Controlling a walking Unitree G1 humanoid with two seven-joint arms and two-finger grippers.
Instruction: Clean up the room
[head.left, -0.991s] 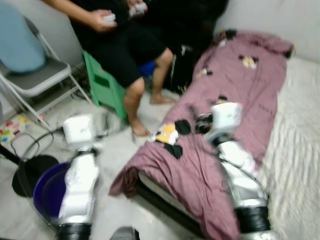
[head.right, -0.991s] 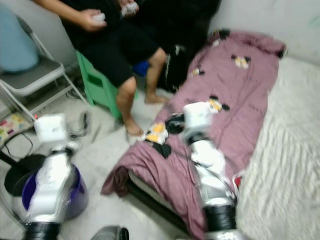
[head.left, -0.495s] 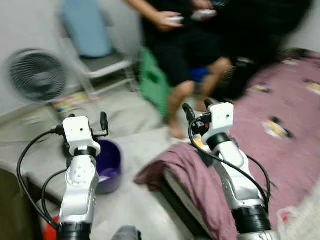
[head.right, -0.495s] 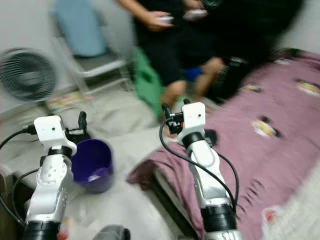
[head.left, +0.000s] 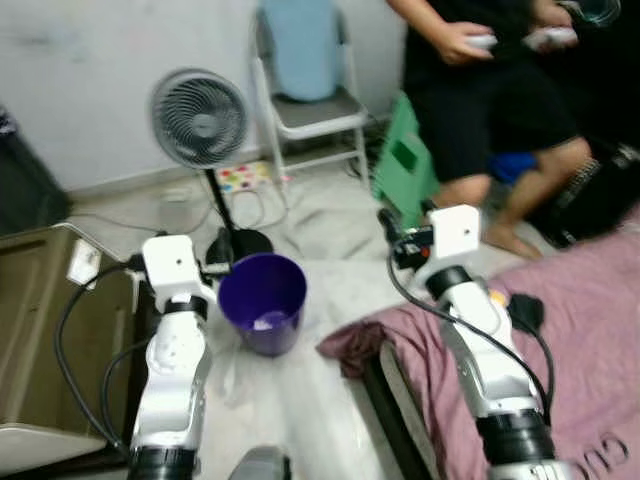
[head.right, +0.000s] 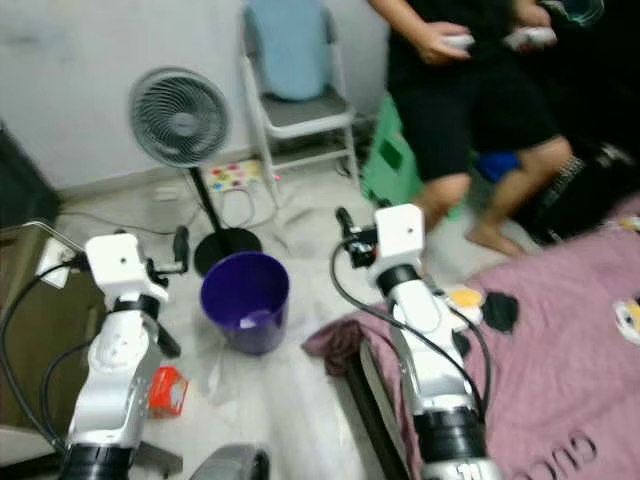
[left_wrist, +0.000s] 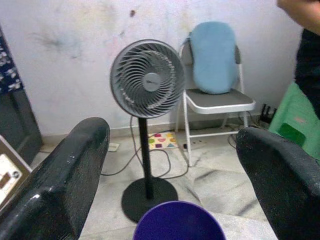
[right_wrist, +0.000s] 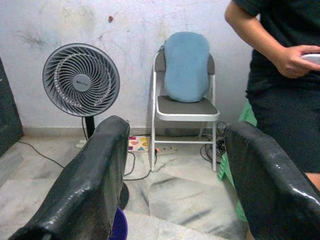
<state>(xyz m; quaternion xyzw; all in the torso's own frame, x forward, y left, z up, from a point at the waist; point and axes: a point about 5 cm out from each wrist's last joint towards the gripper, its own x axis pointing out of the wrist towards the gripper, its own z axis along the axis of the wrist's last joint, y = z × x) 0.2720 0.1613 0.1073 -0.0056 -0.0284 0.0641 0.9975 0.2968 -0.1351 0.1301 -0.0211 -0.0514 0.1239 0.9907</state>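
Observation:
A purple bucket (head.left: 262, 300) stands on the pale floor straight ahead, with a small pale scrap lying in its bottom. My left gripper (head.left: 213, 270) is held up just left of the bucket's rim and is open with nothing between its fingers (left_wrist: 65, 180). Its wrist view looks over the bucket's rim (left_wrist: 178, 220). My right gripper (head.left: 392, 238) hovers to the bucket's right, above the corner of the bed, also open and holding nothing. A small red packet (head.right: 168, 390) lies on the floor beside my left arm.
A standing fan (head.left: 200, 118) with trailing cables and a folding chair (head.left: 305, 60) with a blue cushion stand by the wall. A seated person (head.left: 490, 90) holding controllers and a green stool (head.left: 405, 165) are at right. A mauve blanket (head.left: 600, 330) hangs off the bed. A brown cabinet (head.left: 40, 330) is at left.
The whole picture has swung left, so the camera turned: the bed slid off to the right, and the fan, chair and bucket came in front. Both grippers stay open.

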